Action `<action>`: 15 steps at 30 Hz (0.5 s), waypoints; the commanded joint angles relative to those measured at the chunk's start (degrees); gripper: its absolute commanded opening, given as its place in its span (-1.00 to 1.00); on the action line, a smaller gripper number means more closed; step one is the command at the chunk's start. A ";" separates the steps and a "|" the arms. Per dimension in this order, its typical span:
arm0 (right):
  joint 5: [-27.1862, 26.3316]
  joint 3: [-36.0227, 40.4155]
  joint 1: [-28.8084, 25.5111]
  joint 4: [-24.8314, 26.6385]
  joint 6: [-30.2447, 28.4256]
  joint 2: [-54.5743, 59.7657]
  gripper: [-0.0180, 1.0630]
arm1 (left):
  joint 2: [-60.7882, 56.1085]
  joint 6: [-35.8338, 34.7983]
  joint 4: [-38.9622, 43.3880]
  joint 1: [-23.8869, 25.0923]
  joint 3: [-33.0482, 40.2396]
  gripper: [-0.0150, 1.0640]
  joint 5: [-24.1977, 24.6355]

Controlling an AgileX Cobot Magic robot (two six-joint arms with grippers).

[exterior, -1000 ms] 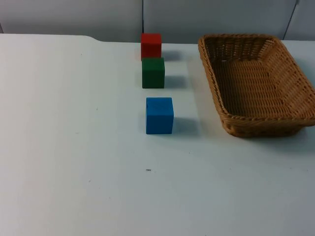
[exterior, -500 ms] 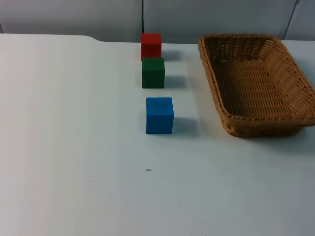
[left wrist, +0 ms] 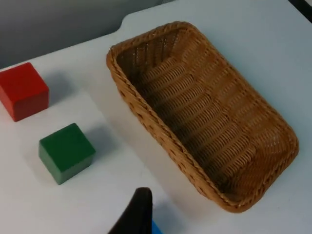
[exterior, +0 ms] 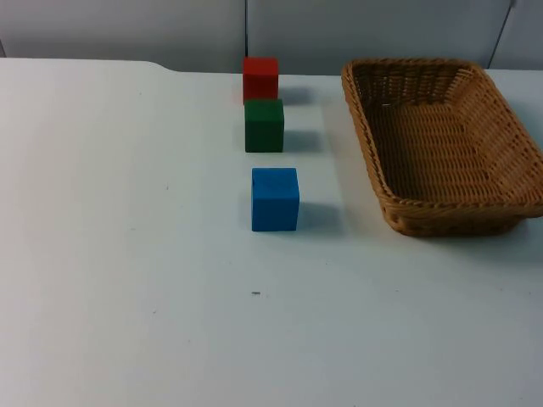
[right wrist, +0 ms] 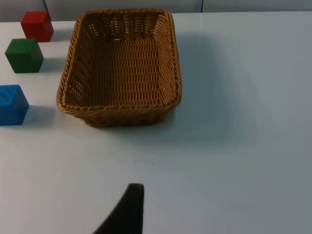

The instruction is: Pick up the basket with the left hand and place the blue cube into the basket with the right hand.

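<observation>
- The wicker basket [exterior: 445,140] stands empty on the white surface [exterior: 127,254].
- The blue cube [exterior: 275,199] sits left of it, nearest in a row with the green cube [exterior: 264,125] and red cube [exterior: 260,78].
- Left hand [left wrist: 138,214] and right hand [right wrist: 127,209]: whether open or closed, cannot tell.

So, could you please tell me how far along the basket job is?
Nothing looks done yet. The basket sits on the table, unlifted and holding nothing. The blue cube rests beside it, in line with the green cube and red cube. Both the lift and the placement remain.

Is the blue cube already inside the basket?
No, the blue cube sits on the table, apart from the basket.
</observation>
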 commanded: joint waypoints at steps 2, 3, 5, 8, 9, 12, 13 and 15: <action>-0.58 0.52 -0.33 0.03 0.07 -0.19 0.96 | 4.65 -1.78 -0.63 -2.28 -4.62 0.73 -0.45; -0.58 0.52 -0.33 0.03 0.07 -0.19 0.96 | 6.31 -2.12 -0.63 -2.77 -5.87 0.73 -0.45; -0.58 0.52 -0.33 0.03 0.07 -0.19 0.96 | 7.67 -3.06 -0.29 -3.51 -7.39 0.73 -0.45; -0.58 0.52 -0.33 0.03 0.07 -0.19 0.96 | 12.27 -4.65 0.12 -4.87 -11.55 0.73 -0.33; -0.58 0.52 -0.33 0.03 0.07 -0.19 0.96 | 13.50 -4.94 0.36 -5.55 -12.96 0.73 -0.33; -0.58 0.52 -0.33 0.03 0.07 -0.19 0.96 | 16.41 -6.99 1.37 -6.42 -15.67 0.73 0.32; -0.58 0.52 -0.33 0.03 0.07 -0.19 0.96 | 17.62 -8.12 2.43 -6.82 -17.09 0.73 0.46; -0.58 0.52 -0.33 0.03 0.07 -0.19 0.96 | 19.03 -9.12 2.82 -7.12 -18.45 0.73 0.95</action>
